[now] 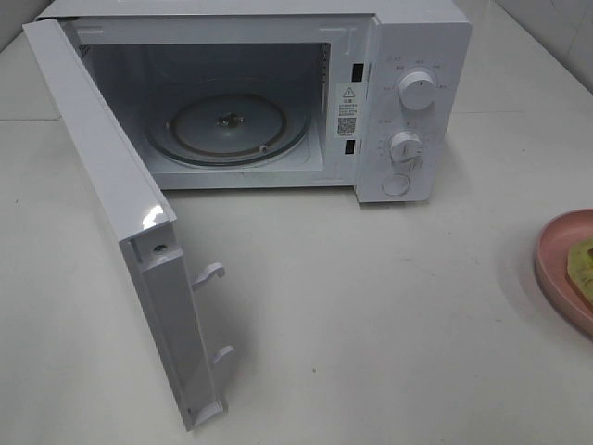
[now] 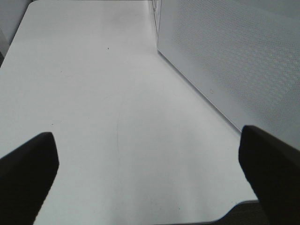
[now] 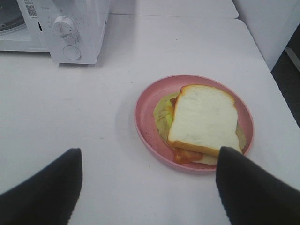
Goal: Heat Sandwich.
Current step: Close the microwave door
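The right gripper (image 3: 149, 187) is hovering with its dark fingers spread wide and nothing between them, and the sandwich of pale white bread with golden crust and green and orange filling (image 3: 201, 124) is lying just ahead of it, nearer its right-hand finger, on a round pink plastic plate (image 3: 143, 112). The left gripper (image 2: 147, 173) is also standing fully open and empty over the bare white tabletop (image 2: 93, 93), with the white microwave's perforated door (image 2: 234, 61) ahead of it and off to one side.

The white microwave oven (image 1: 408, 56) is standing open, its glass turntable (image 1: 232, 125) bare, so the sandwich is still waiting to go in. The filling is sticking out past the bread, so a pinch on the bread alone is likely to shed it or pull the slices apart. A grip on the shallow rim is risking a tilt that slides the sandwich off. The swung-out door is standing where a carrying arm could be clipping it.
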